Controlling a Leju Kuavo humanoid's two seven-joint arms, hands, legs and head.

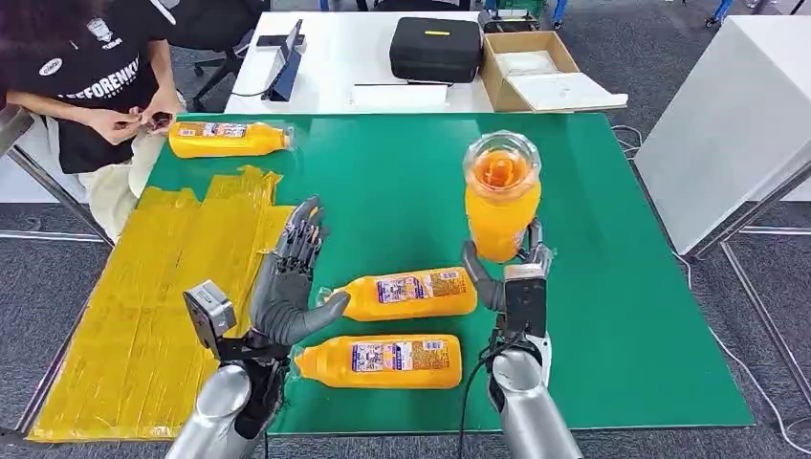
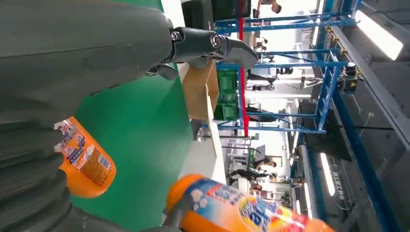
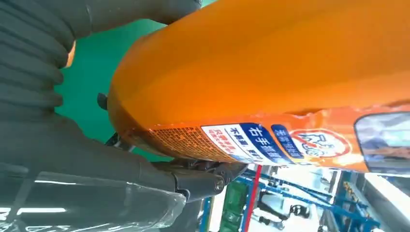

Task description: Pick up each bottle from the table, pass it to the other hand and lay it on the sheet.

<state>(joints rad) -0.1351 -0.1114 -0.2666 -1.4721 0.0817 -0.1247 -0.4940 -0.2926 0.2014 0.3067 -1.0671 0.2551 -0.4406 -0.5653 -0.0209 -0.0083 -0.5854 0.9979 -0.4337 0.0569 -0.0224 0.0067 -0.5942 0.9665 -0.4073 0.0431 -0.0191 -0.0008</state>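
Where green table [image 1: 402, 191] ends | yellow sheet [image 1: 143, 316] | grey floor [image 1: 660, 67]

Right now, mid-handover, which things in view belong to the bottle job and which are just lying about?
Job:
held bottle, upright in right hand
left hand, open
two lying bottles
far bottle
yellow sheet
green table

Lying about:
black case
cardboard box
white table
seated person
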